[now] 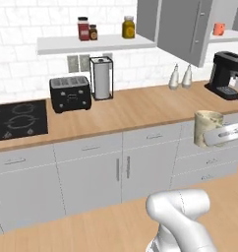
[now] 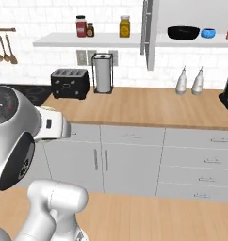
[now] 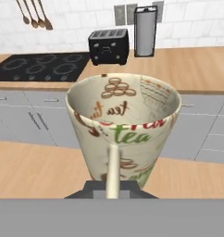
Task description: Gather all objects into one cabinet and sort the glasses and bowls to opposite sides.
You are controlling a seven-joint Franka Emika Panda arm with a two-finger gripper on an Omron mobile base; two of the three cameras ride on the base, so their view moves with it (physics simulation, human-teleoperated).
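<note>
Kitchen counter (image 1: 140,113) below, open cabinet (image 2: 191,41) up right. Gripper (image 1: 224,134) clamped tight on beige cup (image 3: 123,120), off the counter's front edge. Lift level; set beside orange cup (image 1: 219,29), away from bowls (image 2: 183,32).

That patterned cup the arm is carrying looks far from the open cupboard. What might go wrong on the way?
1. The gripper holds the beige cup by its thin handle alone, so it may swing or slip out.
2. The open cabinet door hangs out over the counter; the cup or arm might knock it.
3. The black bowl, blue bowl and orange cup already crowd the shelf, so setting down could bump them.
</note>
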